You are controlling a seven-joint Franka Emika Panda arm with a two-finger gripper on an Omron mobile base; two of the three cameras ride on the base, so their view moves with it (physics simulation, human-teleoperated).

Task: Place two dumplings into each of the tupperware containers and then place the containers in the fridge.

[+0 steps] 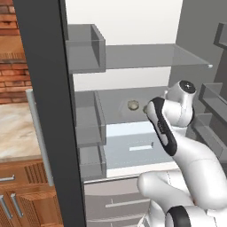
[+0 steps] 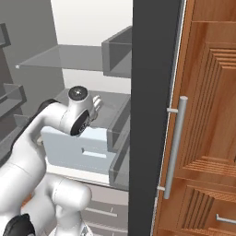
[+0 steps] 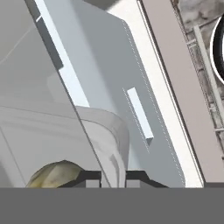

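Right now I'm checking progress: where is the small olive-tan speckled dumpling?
In the left base view, the dumpling sits on the fridge's grey middle shelf, above the pale drawer, left of the gripper.

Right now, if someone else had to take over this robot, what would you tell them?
Gripper: jaws nearly closed, pinching the container by its rim.
Things: the container sits on the middle shelf of the open fridge, above the drawer. One dumpling lies in it; I cannot tell if there is a second.
Done: this container is in the fridge.
Left: let go, pull the arm out, and check on the other container.
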